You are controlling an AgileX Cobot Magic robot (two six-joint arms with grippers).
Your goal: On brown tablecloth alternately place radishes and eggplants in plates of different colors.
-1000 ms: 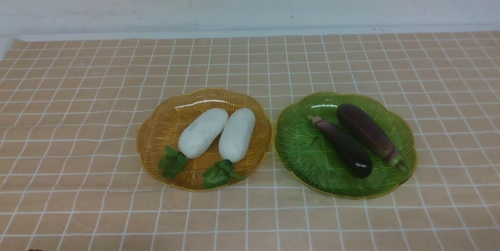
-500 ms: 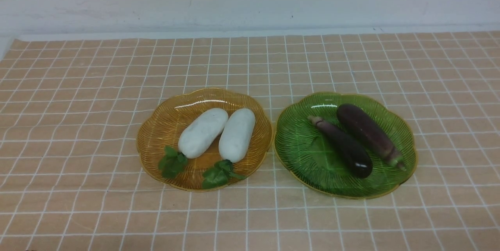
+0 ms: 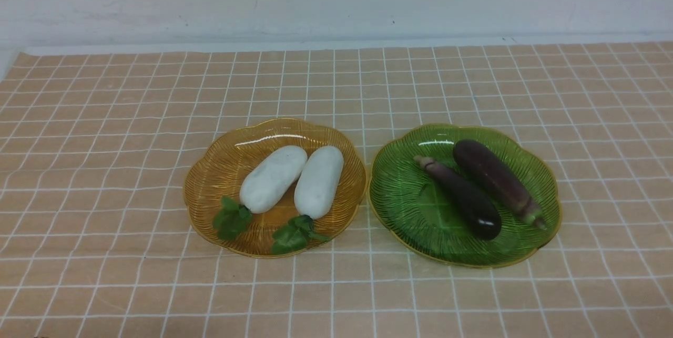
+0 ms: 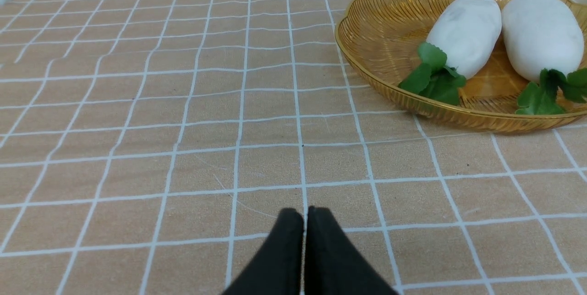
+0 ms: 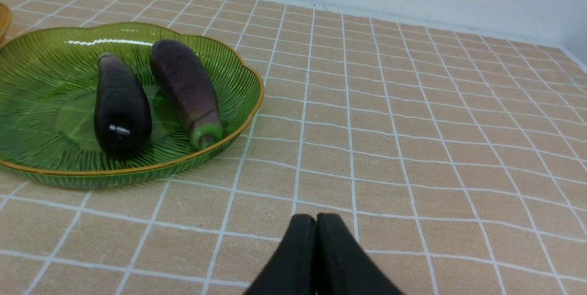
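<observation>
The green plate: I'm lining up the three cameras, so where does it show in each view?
Front view: green plate, right of centre, holding both eggplants.
Left wrist view: not in it.
Right wrist view: green plate, left side of the picture.
Shared landmark: the white-gridded brown tablecloth.

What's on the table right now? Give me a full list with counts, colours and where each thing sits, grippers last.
tablecloth: one, light brown with a white grid, covering the table up to the pale wall.
plates: two, side by side at the centre; amber plate on the left, green plate on the right.
radishes: two, white with green leaves toward the robot, lying side by side in the amber plate; left radish, right radish.
eggplants: two, dark purple, lying side by side in the green plate; left eggplant, right eggplant, stems pointing opposite ways.
left gripper: one, black, shut and empty, over bare cloth short of the amber plate.
right gripper: one, black, shut and empty, over bare cloth short of the green plate.
</observation>
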